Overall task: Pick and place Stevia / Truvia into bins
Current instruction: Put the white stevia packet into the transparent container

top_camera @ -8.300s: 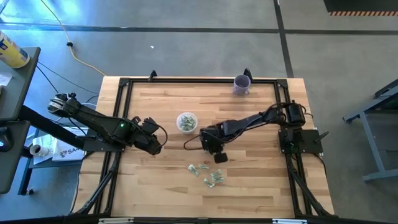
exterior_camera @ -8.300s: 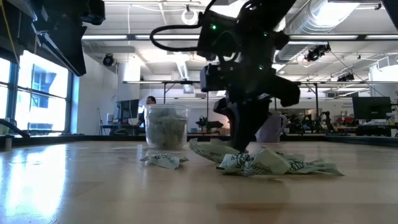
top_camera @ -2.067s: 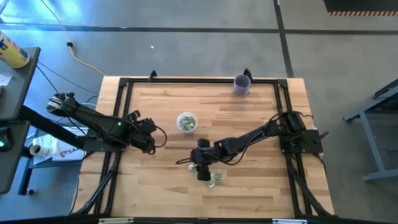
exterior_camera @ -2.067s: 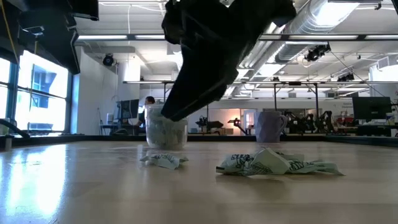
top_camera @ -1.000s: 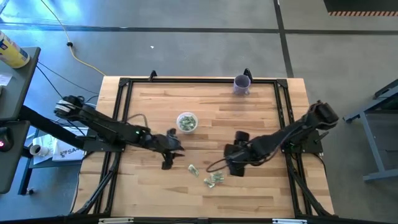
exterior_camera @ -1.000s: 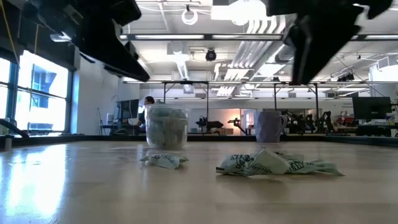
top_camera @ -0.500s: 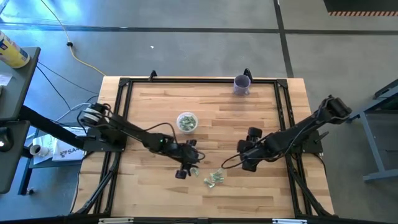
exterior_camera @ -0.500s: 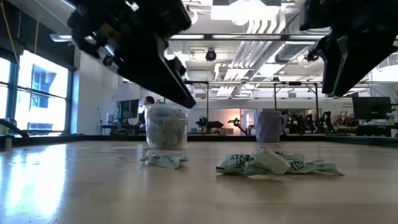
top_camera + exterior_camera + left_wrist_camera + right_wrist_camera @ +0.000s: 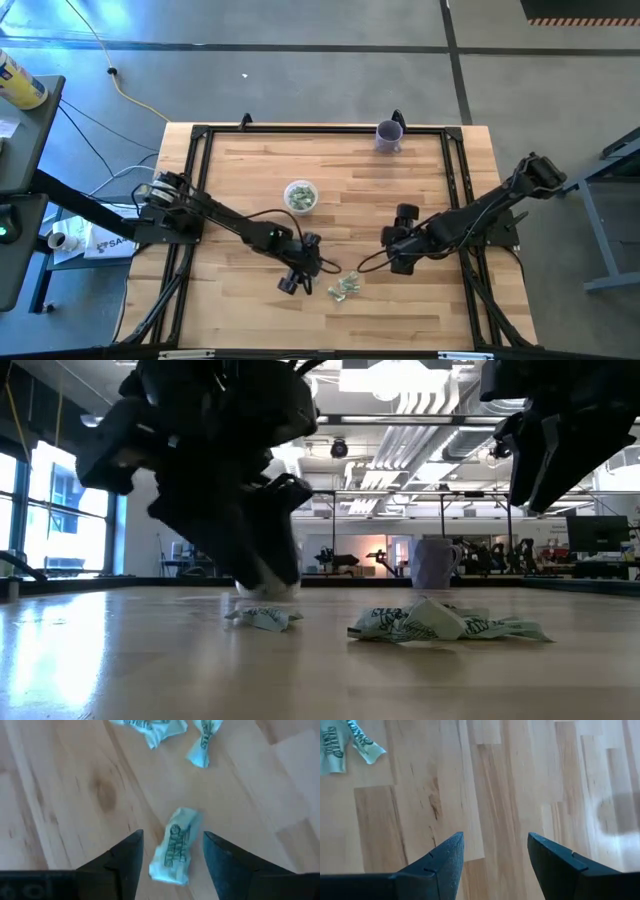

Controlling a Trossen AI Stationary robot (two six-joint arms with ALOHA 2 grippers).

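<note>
Crumpled paper Stevia packet (image 9: 176,846) between spread left gripper (image 9: 172,857) fingers; right gripper (image 9: 495,857) spread.

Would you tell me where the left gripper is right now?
In the high view the left gripper is low over the table's middle front, below the cup, open around a lone packet, left of the packet pile.

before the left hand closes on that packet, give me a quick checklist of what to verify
1. Left hand open: ok, both fingers spread.
2. Packet between the fingers: ok, one crumpled green and white packet lies on the table in the gap.
3. Other packets clear of the grasp: ok, they lie apart, farther off.
4. Right hand out of the way: ok, open over bare wood, off to the side.
5. Cup free to receive: ok, upright, nothing over it.
6. Fingers low enough to pinch: cannot tell.
</note>
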